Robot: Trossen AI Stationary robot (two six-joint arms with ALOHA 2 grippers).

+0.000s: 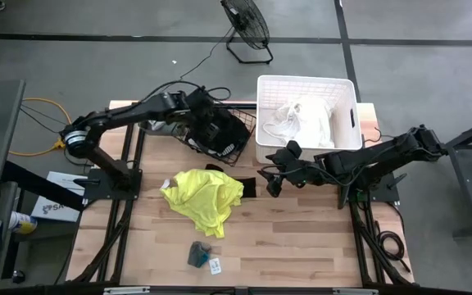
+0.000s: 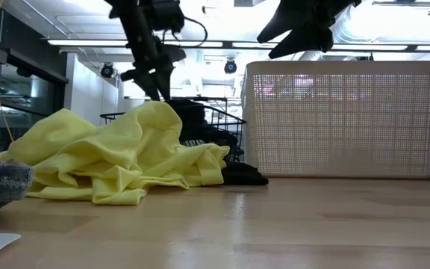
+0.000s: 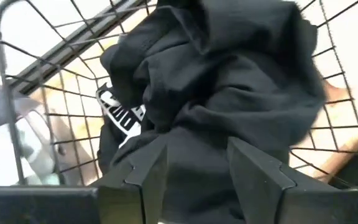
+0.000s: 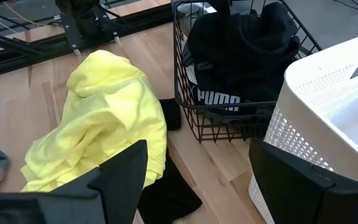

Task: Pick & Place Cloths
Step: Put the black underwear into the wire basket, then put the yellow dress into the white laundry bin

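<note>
The black cloth [image 3: 229,93] lies heaped in the wire basket [image 1: 248,123], bunched into folds with white lettering [image 4: 214,99] showing low on the side that faces the right arm. It sits there, by my reading, because the basket is where the dark pieces are being gathered; the left hand [image 3: 191,177] hangs right above the heap with its two fingers [image 3: 145,171] parted and nothing between them, the fabric just under the tips, which looks like a drop just made. The heap has no clear long axis; it is a rounded mound that leaves bare wire mesh showing on either side.

The yellow cloth [image 1: 203,197] lies on the table [image 1: 301,246], below and ahead of the right hand [image 1: 271,176] and only a short way from the left hand. It is spread loosely, crumpled, its longer run going slantwise from the basket's side toward the table's front edge, with a hood-like bulge at the end farther from the right hand. A small black cloth [image 4: 169,193] pokes out from under its edge nearest the right hand, and a grey cloth [image 1: 199,254] lies near the front edge, farther off.

The right hand hovers over the table just beside the white tub [image 1: 347,90], fingers wide apart and empty, probably waiting for its turn at the yellow piece. A white cloth [image 1: 301,119] rests inside the tub.
</note>
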